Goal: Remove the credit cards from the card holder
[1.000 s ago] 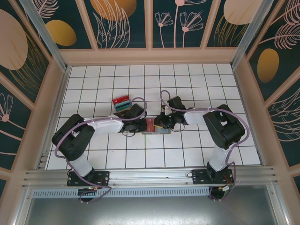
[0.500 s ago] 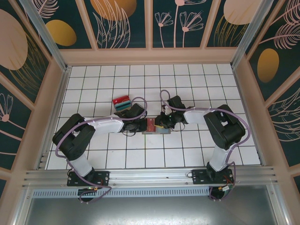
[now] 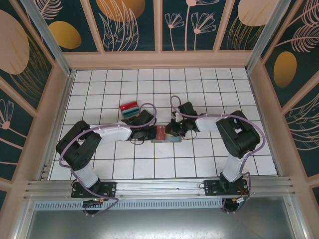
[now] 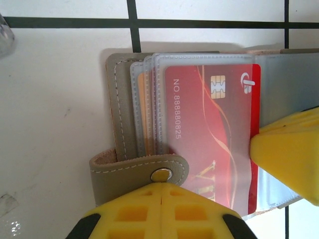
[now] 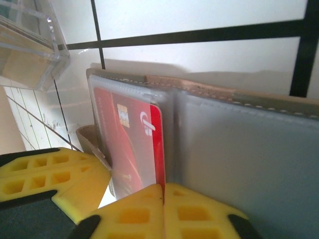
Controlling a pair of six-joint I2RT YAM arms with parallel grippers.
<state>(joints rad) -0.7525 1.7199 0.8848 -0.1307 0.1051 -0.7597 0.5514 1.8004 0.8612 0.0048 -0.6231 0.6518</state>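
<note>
The grey card holder (image 4: 124, 129) lies open on the white tiles, and in the top view the card holder (image 3: 164, 139) lies between the two arms. A red credit card (image 4: 209, 134) sits in its front clear sleeve, with orange card edges (image 4: 142, 114) behind. My left gripper (image 4: 164, 184) is shut, its tips pressing on the snap tab (image 4: 134, 172). My right gripper (image 5: 163, 186) is shut on the red card's exposed edge (image 5: 158, 144). From above, the left gripper (image 3: 149, 133) and the right gripper (image 3: 171, 131) meet over the red card (image 3: 160, 132).
Red and teal cards (image 3: 129, 108) lie in a small pile behind the left arm. A clear plastic box (image 5: 27, 45) stands near the holder. Peach walls (image 3: 62, 94) close in the tiled floor on three sides.
My right gripper has closed on the red card's edge. Both arms and the holder have stayed almost still.
</note>
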